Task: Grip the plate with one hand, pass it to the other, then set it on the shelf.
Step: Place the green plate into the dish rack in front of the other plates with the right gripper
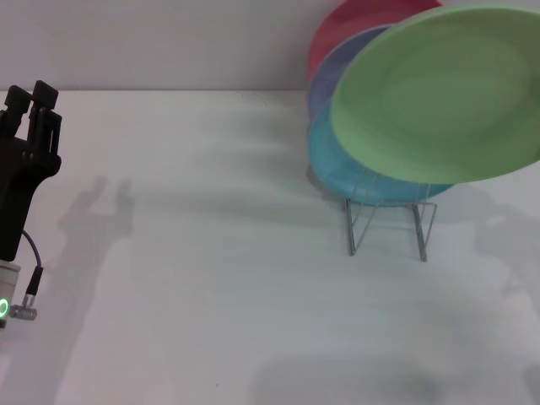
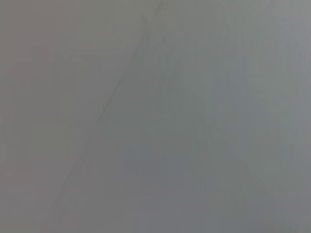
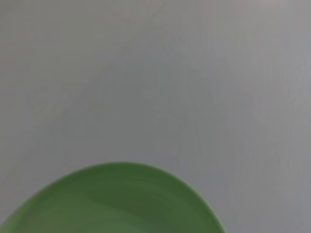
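Green plate (image 1: 443, 93) sits closest to your head camera, tilted and held up in the air above and in front of the shelf (image 1: 390, 221), so it covers most of what stands there. Behind it on the shelf you can make out the teal-blue plate (image 1: 354, 173), the lavender plate (image 1: 337, 72) and a red plate (image 1: 354, 25), all leaning upright in the wire loops, which is why the green one is carried on edge too: it has to slide into a slot, not lie flat. Your right gripper is out of the head view; its wrist camera catches the plate's rim (image 3: 114, 204) over the bare table (image 3: 155, 73), so it is probably holding the plate, with its fingers all but closed. Your left gripper (image 1: 32, 105) waits well apart from the shelf, off to the left side, pointing up, with its fingers part open and gripping nothing. I judge the handover done and the placing step in hand.
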